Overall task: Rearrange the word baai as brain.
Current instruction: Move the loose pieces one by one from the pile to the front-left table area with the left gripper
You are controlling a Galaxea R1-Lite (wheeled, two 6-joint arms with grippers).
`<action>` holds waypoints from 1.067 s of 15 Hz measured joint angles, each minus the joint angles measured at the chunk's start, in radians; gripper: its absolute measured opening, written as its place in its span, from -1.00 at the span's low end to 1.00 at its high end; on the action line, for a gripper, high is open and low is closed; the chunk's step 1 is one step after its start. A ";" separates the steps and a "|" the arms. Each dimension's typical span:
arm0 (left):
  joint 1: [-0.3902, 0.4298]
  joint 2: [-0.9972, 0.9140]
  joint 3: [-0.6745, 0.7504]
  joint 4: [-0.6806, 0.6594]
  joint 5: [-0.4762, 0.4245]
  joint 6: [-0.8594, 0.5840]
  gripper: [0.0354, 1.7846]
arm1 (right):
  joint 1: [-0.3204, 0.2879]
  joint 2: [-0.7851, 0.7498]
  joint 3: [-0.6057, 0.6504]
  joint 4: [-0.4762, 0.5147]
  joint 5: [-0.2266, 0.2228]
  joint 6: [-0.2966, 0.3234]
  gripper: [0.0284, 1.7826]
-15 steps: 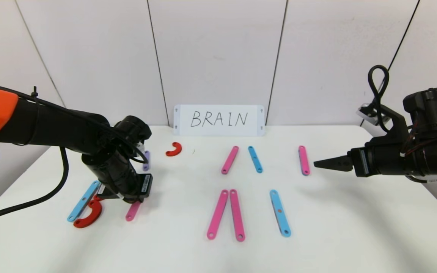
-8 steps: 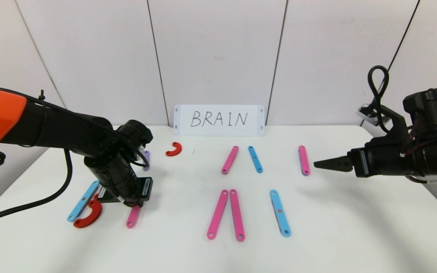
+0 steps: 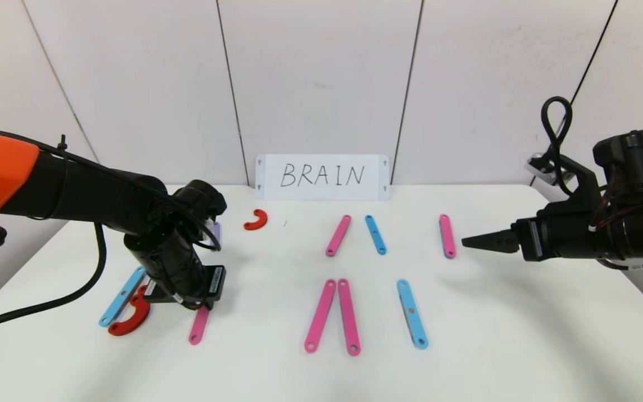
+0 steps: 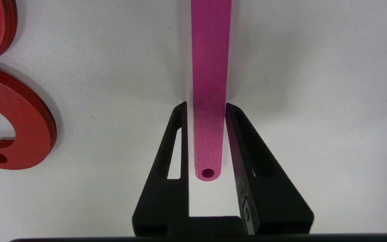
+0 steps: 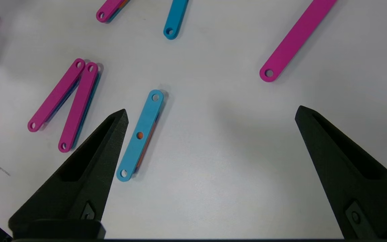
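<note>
The letters lie as loose flat strips on the white table (image 3: 500, 335). My left gripper (image 3: 196, 304) is low at the left, slightly open around a short pink strip (image 3: 198, 326). In the left wrist view the jaws (image 4: 206, 106) straddle that strip (image 4: 210, 67), which lies flat on the table. A red C-curve (image 3: 130, 318) and a light-blue strip (image 3: 122, 296) lie just left of it. The curve also shows in the left wrist view (image 4: 22, 134). A purple strip (image 3: 216, 231) is partly hidden behind the left arm. My right gripper (image 3: 469, 241) hovers open at the right.
A second red C-curve (image 3: 256, 219) lies mid-left. A pink strip (image 3: 338, 235), a blue strip (image 3: 375, 234) and another pink strip (image 3: 447, 236) form a far row. Two pink strips (image 3: 321, 315) and a blue strip (image 3: 412, 314) lie nearer. The BRAIN card (image 3: 322, 176) stands at the back.
The left gripper has shifted slightly toward the front edge, and the pink strip has slid the same way, showing more of its length. The right arm has not moved.
</note>
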 joint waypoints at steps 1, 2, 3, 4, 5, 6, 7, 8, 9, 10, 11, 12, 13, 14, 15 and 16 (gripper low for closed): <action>0.000 0.000 0.000 0.000 -0.001 0.000 -0.41 | 0.000 0.000 0.000 0.000 0.000 0.000 0.95; 0.000 -0.001 0.000 0.000 0.000 0.000 -0.24 | 0.000 0.000 0.001 0.000 0.000 0.000 0.95; 0.000 -0.001 -0.001 0.001 0.000 0.000 -0.06 | 0.000 0.000 0.001 0.000 0.000 0.000 0.95; 0.000 -0.002 -0.001 0.002 -0.001 0.000 0.15 | 0.000 0.000 0.001 0.000 0.000 0.000 0.95; 0.000 -0.003 -0.002 0.002 0.000 0.000 0.35 | 0.001 0.000 0.001 0.001 0.000 0.000 0.95; 0.000 -0.005 -0.006 0.002 0.000 0.001 0.52 | 0.003 0.000 0.001 0.001 0.000 0.000 0.95; 0.000 -0.009 -0.011 0.002 0.000 0.001 0.66 | 0.004 0.000 0.001 0.001 0.000 0.000 0.95; -0.001 -0.014 -0.014 0.000 0.000 0.005 0.77 | 0.004 0.000 0.001 0.001 0.000 0.000 0.95; -0.001 -0.020 -0.020 -0.007 0.000 0.013 0.86 | 0.004 0.000 0.001 0.000 0.000 0.000 0.95; -0.002 -0.024 -0.031 -0.005 0.001 0.015 0.92 | 0.004 0.000 0.001 0.001 0.000 0.000 0.95; -0.002 -0.028 -0.051 -0.001 0.001 0.018 0.95 | 0.004 -0.001 0.001 0.001 0.000 0.000 0.95; -0.002 -0.030 -0.075 0.000 0.001 0.026 0.95 | 0.004 -0.001 0.001 0.001 0.000 0.000 0.95; -0.001 -0.030 -0.100 -0.001 0.001 0.045 0.95 | 0.004 -0.002 0.001 0.000 0.000 0.000 0.95; 0.000 -0.030 -0.128 -0.006 0.001 0.076 0.95 | 0.004 -0.002 0.001 0.000 0.000 0.000 0.95; 0.000 -0.026 -0.157 -0.009 0.001 0.104 0.95 | 0.003 -0.003 0.001 0.000 0.000 0.000 0.95; 0.002 -0.016 -0.191 -0.011 0.002 0.126 0.95 | 0.002 -0.004 0.001 0.000 -0.001 0.001 0.95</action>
